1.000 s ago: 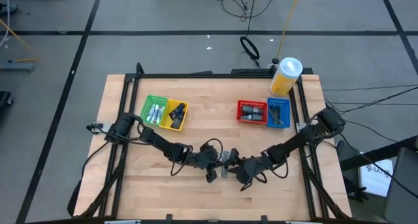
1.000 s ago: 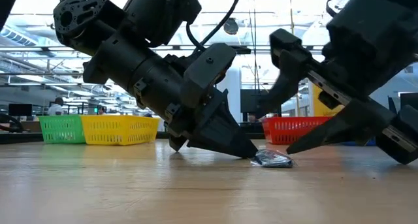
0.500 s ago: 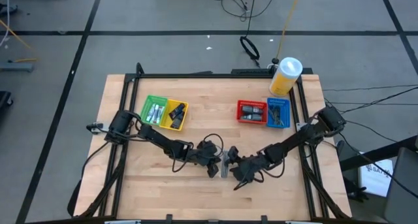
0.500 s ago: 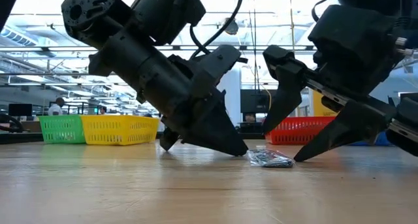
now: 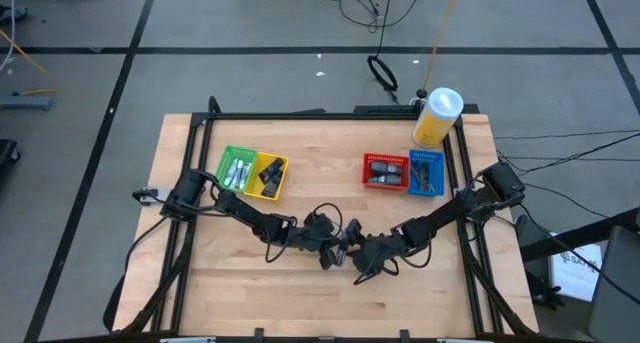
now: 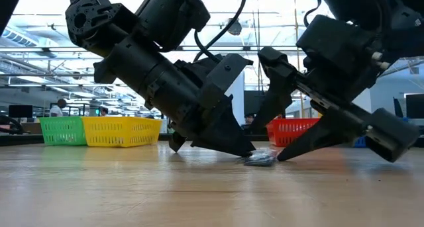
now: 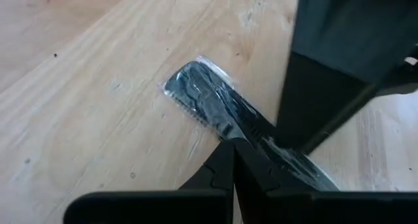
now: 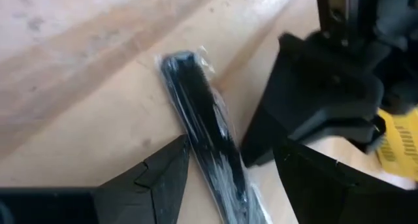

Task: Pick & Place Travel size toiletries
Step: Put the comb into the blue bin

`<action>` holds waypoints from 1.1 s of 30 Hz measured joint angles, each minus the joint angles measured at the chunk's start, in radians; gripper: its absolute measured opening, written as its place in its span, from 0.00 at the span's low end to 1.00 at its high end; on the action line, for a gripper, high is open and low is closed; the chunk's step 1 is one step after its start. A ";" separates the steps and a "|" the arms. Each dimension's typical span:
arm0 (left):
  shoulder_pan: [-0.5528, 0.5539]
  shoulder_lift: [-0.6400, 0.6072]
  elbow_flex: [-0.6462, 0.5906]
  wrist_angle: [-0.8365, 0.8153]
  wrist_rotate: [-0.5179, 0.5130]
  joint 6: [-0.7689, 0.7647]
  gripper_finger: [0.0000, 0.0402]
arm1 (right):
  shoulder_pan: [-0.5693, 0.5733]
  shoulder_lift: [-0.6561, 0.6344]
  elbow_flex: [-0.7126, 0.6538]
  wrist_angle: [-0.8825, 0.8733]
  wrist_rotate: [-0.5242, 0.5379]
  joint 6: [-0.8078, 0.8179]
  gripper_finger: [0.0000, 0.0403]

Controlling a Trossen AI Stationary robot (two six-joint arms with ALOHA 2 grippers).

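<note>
Mid-table [image 5: 250, 283]: right gripper [image 5: 352, 264] moved in, jaws apart, straddling dark wrapped sachet [image 7: 215, 106]; left gripper [image 7: 233, 160] closed, pinning it. Pickup imminent.

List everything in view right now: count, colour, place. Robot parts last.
Sachet: one, dark in clear wrap, flat on the table near its middle, between the two grippers.
Green basket: one, left back, holding small pale items.
Yellow basket: one, touching the green one, dark items inside.
Red basket: one, right back, dark items inside.
Blue basket: one, beside the red one.
Yellow jar: one, white cap, back right corner.
Table: one, light wood.
Left gripper: shut, tips at the sachet.
Right gripper: open, fingers either side of the sachet.
</note>
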 joint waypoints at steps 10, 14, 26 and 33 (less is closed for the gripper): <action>-0.016 0.000 0.000 0.004 -0.004 0.010 0.01 | 0.043 0.000 0.000 0.025 0.115 0.047 0.54; -0.022 0.002 -0.002 0.043 -0.002 0.037 0.01 | 0.053 0.000 0.000 0.046 0.112 0.049 0.54; -0.050 0.006 -0.002 0.126 0.017 0.086 0.02 | 0.005 -0.001 0.000 -0.011 0.002 0.163 0.33; -0.051 -0.002 -0.003 0.147 0.019 0.101 0.01 | -0.006 -0.002 0.000 -0.016 0.001 0.113 0.16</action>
